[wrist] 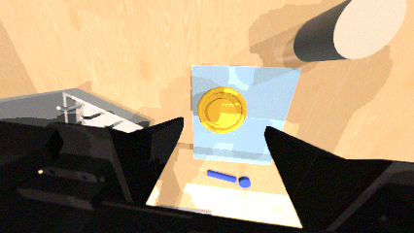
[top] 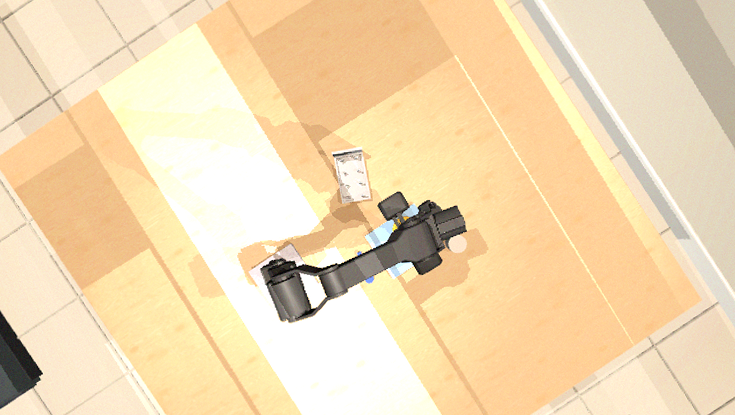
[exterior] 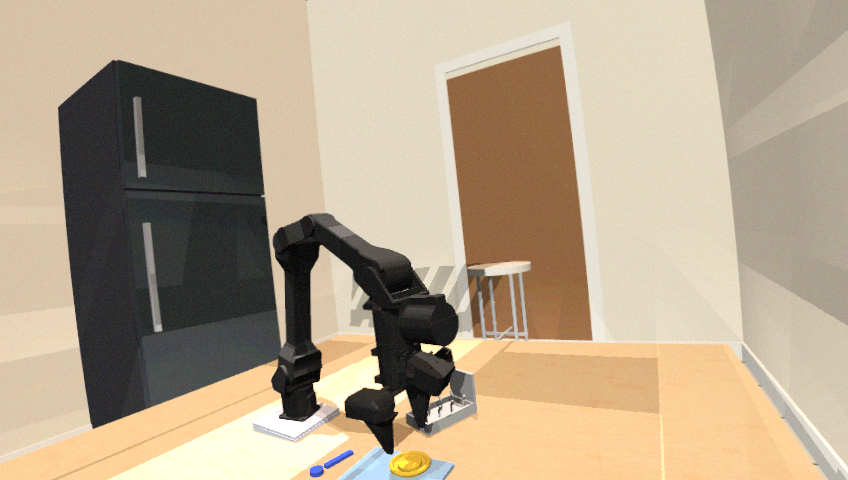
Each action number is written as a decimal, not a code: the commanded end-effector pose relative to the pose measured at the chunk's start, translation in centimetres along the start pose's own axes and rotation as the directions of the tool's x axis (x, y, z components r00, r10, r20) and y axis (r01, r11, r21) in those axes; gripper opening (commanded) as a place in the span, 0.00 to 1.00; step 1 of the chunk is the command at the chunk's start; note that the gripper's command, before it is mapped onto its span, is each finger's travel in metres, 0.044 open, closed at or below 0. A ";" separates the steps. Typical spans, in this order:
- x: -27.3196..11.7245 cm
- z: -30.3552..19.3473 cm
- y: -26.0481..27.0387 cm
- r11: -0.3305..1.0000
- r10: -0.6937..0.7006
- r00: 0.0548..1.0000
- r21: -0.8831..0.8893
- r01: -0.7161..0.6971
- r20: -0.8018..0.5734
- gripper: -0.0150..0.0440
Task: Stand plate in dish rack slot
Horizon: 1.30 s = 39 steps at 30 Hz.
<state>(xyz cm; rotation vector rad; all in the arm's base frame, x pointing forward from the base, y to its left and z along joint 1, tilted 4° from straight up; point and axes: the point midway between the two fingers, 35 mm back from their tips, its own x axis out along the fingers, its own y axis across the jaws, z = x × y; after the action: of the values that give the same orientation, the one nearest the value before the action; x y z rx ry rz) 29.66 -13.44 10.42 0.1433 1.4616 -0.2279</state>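
1. The table [exterior: 595,416] carries everything; the arm [exterior: 357,255] bends from its base over the near edge, where the task's things lie.
2. The rack [exterior: 446,407] stands on the table beyond the gripper, well apart from the plate, its hinged wall up and its slots unfilled. The wrist view shows it at the left edge [wrist: 73,109].
3. The mat [wrist: 243,114], pale blue, lies flat near the table's front edge, with a cup [wrist: 350,31] standing upright just past one corner.
4. The gripper [exterior: 401,425] hangs fingers-down above the mat, spread wide and holding nothing. In the wrist view its 2 fingers frame the plate from above without touching it.
5. The plate [wrist: 223,108], yellow, lies flat on the mat, near its middle; from outside it shows just beside the nearer fingertip [exterior: 409,462].
6. A blue spoon [wrist: 227,178] lies on the table beside the mat, clear of the plate.
7. Step in hand, as I judge it: the approach for the pick, not yet a grasp.
8. Next, the gripper likely needs to drop lower and straddle the plate's rim, since a flat plate offers only its edge, then close.
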 end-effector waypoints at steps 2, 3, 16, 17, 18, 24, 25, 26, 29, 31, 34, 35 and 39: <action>1.1 -0.1 0.1 1.000 0.005 1.000 -0.005 -0.005 -0.010 0.93; 1.2 -0.1 0.1 1.000 0.005 1.000 -0.005 -0.005 -0.010 0.93; 3.4 0.0 0.1 1.000 0.005 1.000 -0.005 -0.005 -0.010 0.93; 3.5 0.0 0.1 1.000 0.005 1.000 -0.005 -0.005 -0.010 0.93; 3.7 0.0 0.1 1.000 0.005 1.000 -0.005 -0.005 -0.010 0.93; 4.6 0.0 0.1 1.000 0.005 1.000 -0.005 -0.005 -0.010 0.93; 4.8 0.0 0.1 1.000 0.005 1.000 -0.005 -0.005 -0.010 0.93; 4.8 0.0 0.1 1.000 0.005 1.000 -0.005 -0.005 -0.010 0.93; 4.9 0.0 0.1 1.000 0.005 1.000 -0.005 -0.005 -0.010 0.85; 4.9 0.0 0.1 1.000 0.005 1.000 -0.005 -0.005 -0.010 0.85; 4.9 0.0 0.1 1.000 0.005 1.000 -0.005 -0.005 -0.010 0.85; 4.9 0.0 0.1 1.000 0.005 1.000 -0.005 -0.005 -0.010 0.85; 4.9 0.0 0.1 1.000 0.005 1.000 -0.005 -0.005 -0.010 0.81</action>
<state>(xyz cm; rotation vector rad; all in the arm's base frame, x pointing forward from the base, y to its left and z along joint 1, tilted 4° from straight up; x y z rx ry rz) 30.11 -13.69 5.72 0.1452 1.4692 -0.2262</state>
